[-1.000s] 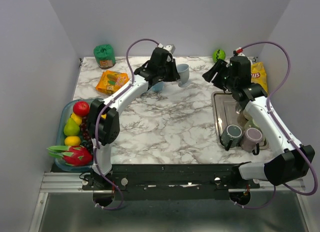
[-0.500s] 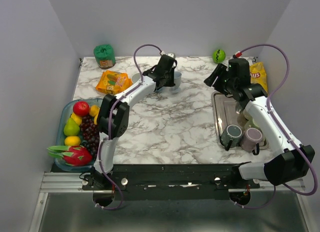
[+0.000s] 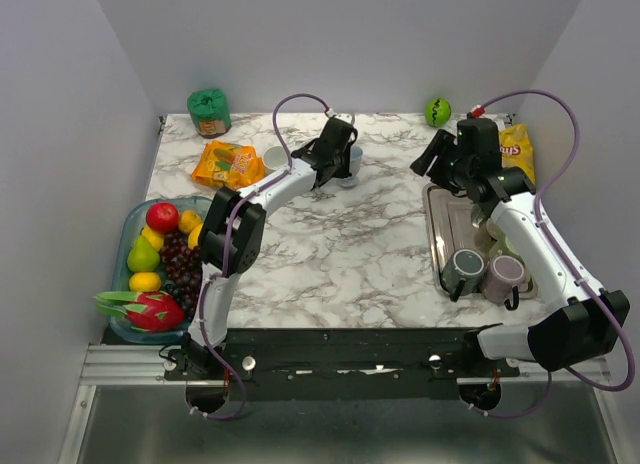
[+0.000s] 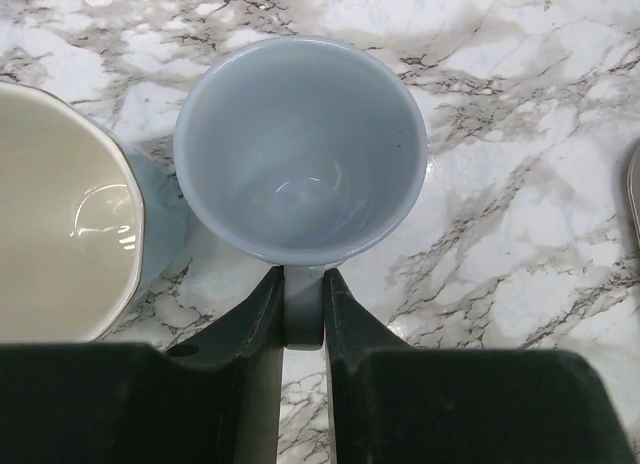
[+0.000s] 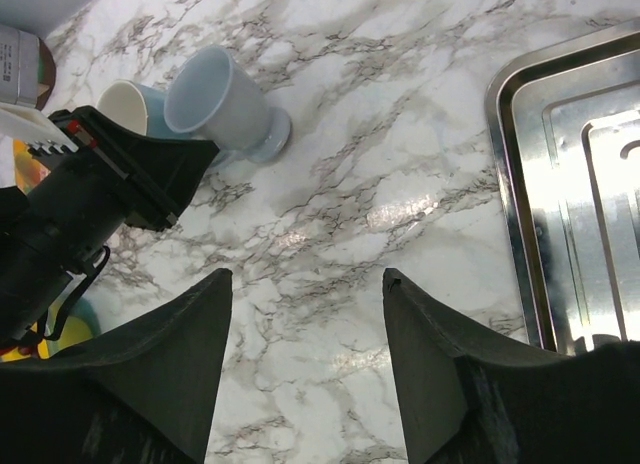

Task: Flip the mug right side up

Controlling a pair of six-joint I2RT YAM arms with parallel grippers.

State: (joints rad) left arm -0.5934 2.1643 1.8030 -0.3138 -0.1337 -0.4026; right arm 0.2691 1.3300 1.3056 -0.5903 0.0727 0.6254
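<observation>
Mug, pale blue, stood on the marble surface at its far middle. Its base was down and its mouth faced up, so its long axis ran roughly vertical. Its handle pointed toward the left fingers, which pinched it from both sides. A cream-lined cup sat just beside the mug on the left. The right fingers were spread apart over the marble, well right of the mug and near a metal tray.
</observation>
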